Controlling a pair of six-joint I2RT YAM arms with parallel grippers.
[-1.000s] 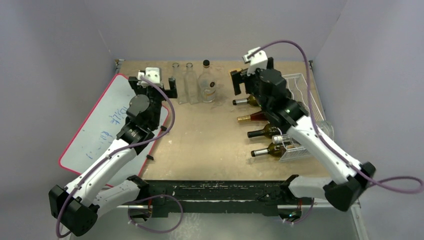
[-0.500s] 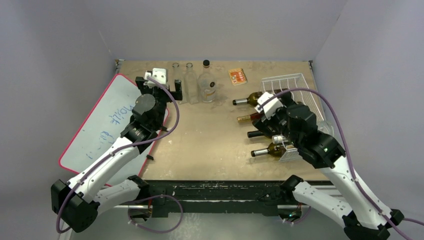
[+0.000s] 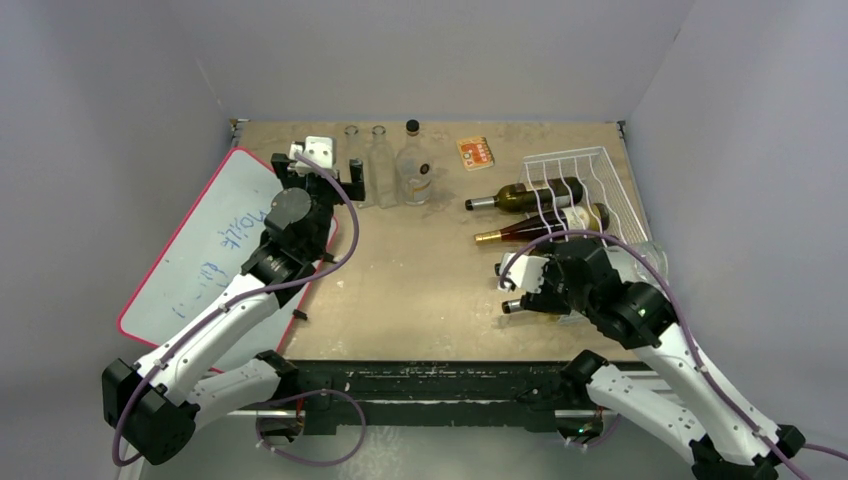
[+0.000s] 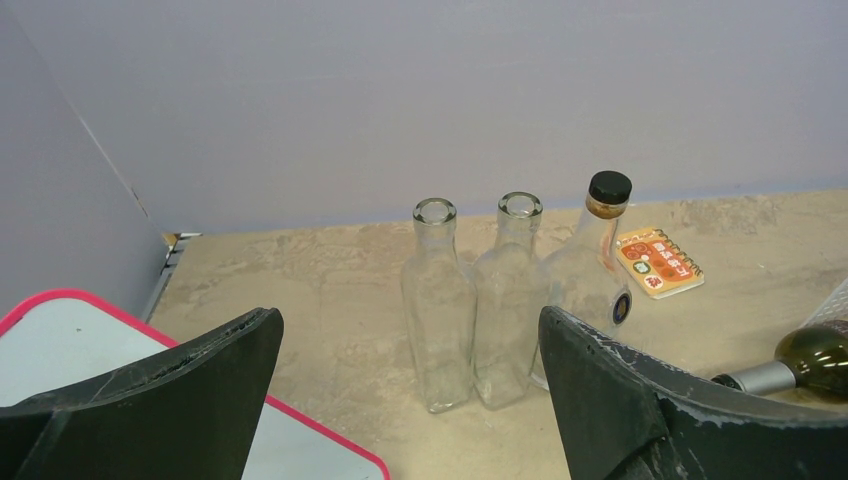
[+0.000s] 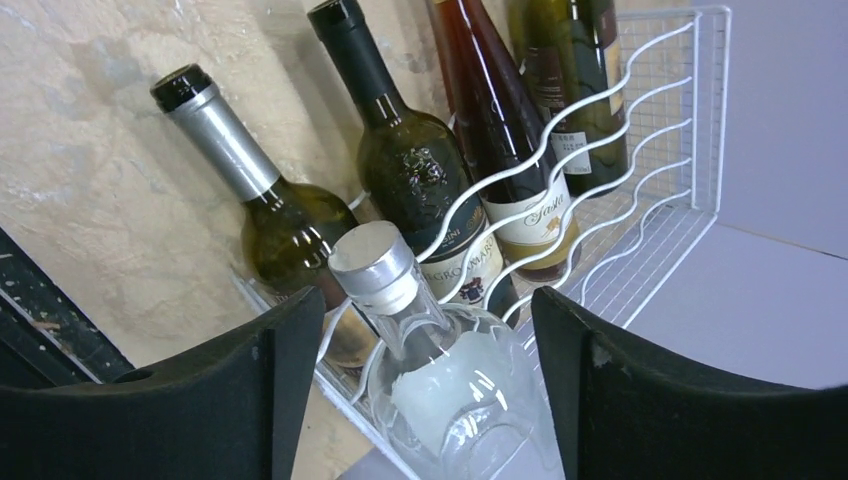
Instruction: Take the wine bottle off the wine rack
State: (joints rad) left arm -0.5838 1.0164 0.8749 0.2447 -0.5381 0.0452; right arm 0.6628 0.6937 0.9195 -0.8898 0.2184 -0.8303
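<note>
Fingers of the right arm (image 5: 200, 400) stand apart, one on each side of a frosted clear bottle (image 5: 450, 390) with a silver cap. A gap shows between the bottle's neck and either finger. Whether the inner faces touch its shoulder I cannot tell. That bottle lies on the upper wavy wires of the white wine rack (image 5: 640, 130), cap toward the camera.

Under those wires four more bottles lie side by side, their necks reaching toward the upper left of the wrist frame:
- a green bottle with a silver foil neck (image 5: 290, 240)
- a dark bottle with a black capsule (image 5: 410, 170)
- a reddish bottle with a cream label (image 5: 505, 140)
- an olive bottle (image 5: 565, 90)

From above, the rack stands along the right side of the desk (image 3: 420, 280). The right arm's wrist hangs over the end of the rack nearest the bottom of the frame.

Fingers of the left arm (image 4: 180, 400) are spread wide with nothing between them, raised above the desk in the upper left of the overhead frame. Well beyond them, by the back wall, stand two empty glass bottles (image 4: 440, 310) close together. A rounded bottle with a black cap (image 4: 592, 270) is just beside them, and a small orange notebook (image 4: 658, 263) lies flat nearby. A red-edged whiteboard (image 3: 200, 250) lies on the left of the desk under the left arm.
</note>
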